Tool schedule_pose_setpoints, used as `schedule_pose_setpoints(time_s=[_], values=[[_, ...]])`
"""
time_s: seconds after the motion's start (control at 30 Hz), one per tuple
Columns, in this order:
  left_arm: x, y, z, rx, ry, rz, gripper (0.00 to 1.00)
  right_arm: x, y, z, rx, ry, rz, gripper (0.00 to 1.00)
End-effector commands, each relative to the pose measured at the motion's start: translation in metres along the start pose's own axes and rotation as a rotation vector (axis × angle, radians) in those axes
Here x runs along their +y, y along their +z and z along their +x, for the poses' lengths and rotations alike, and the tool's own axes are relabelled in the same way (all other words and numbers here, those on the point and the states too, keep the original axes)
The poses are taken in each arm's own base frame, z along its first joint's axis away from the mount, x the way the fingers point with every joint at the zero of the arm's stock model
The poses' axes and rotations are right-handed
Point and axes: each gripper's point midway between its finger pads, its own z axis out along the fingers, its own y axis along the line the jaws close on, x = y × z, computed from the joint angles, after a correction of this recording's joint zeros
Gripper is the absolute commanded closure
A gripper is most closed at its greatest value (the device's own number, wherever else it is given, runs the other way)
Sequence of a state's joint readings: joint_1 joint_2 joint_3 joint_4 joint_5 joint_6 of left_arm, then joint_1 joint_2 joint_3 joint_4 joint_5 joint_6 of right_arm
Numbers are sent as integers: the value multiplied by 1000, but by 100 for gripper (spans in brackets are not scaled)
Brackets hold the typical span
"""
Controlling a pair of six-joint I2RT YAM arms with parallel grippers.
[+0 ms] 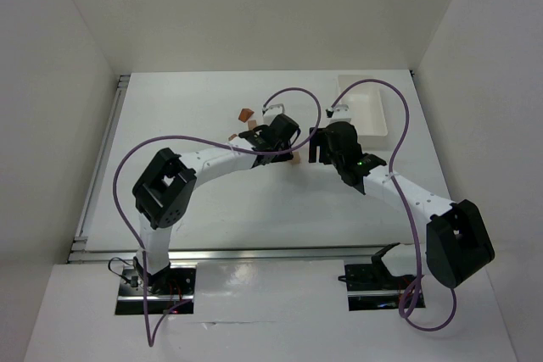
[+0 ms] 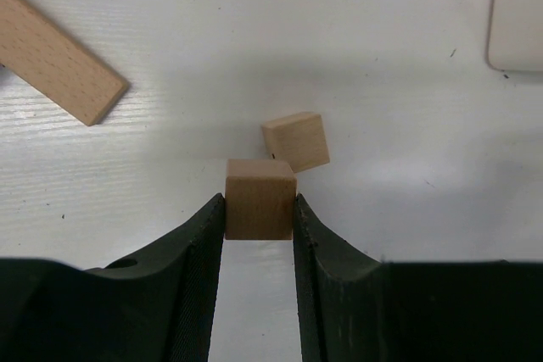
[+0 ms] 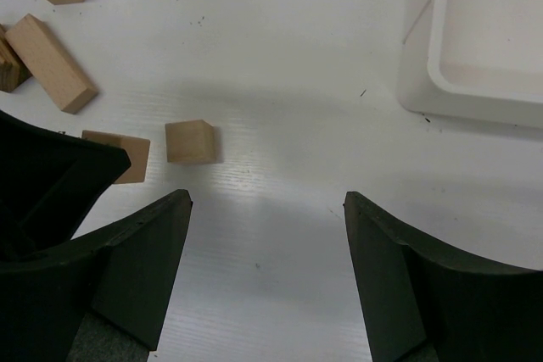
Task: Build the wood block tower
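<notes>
My left gripper [image 2: 260, 206] is shut on a light-tan wooden cube [image 2: 260, 198], held clear of the table. A second tan cube [image 2: 295, 142] lies right beyond it, tilted, close to the held one. In the top view the left gripper [image 1: 287, 150] and right gripper [image 1: 316, 147] face each other at mid-table. My right gripper [image 3: 267, 209] is open and empty, with the loose cube [image 3: 189, 142] ahead to its left and the held cube [image 3: 119, 156] beside it. No stacked tower shows.
A tan plank [image 2: 55, 57] lies to the left of the cubes and also shows in the right wrist view [image 3: 49, 63]. More loose blocks, one reddish-brown [image 1: 246, 114], lie behind the left gripper. A white plastic tray [image 1: 365, 108] stands at the back right.
</notes>
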State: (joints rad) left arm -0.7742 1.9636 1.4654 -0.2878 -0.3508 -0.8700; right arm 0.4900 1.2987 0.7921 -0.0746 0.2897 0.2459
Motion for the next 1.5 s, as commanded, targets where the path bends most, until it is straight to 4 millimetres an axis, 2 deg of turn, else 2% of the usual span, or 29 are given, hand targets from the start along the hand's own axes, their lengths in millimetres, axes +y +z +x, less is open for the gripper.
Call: schedule_pose_setpoints(time_s=[0.0,0.37,0.53,0.73,0.87,0.93,1.0,1.03,1.47], values=[[-10,-18,-23,-77,-30,35,87,-4,-3,-11,-43,22,16,19],[3,-2,-11,-60,-112,-50,88,-7,-3,-10,-38,20,30,19],[3,13,-2,-37,-140,-79,88,-8,-4,-8,-30,17,33,18],[5,17,0,-38,-167,-93,88,-11,-4,-8,-35,17,50,18],[-1,19,-2,-40,-174,-73,88,-11,-2,-6,-26,15,53,18],[0,25,7,-12,-159,-73,88,-11,-2,-6,-26,15,53,18],[-5,26,5,-12,-163,-59,88,-11,0,-3,-18,12,55,18],[-1,29,10,3,-164,-77,88,-11,0,-3,-18,12,55,18],[-9,30,10,-4,-163,-59,87,-12,0,-1,-9,9,58,18]])
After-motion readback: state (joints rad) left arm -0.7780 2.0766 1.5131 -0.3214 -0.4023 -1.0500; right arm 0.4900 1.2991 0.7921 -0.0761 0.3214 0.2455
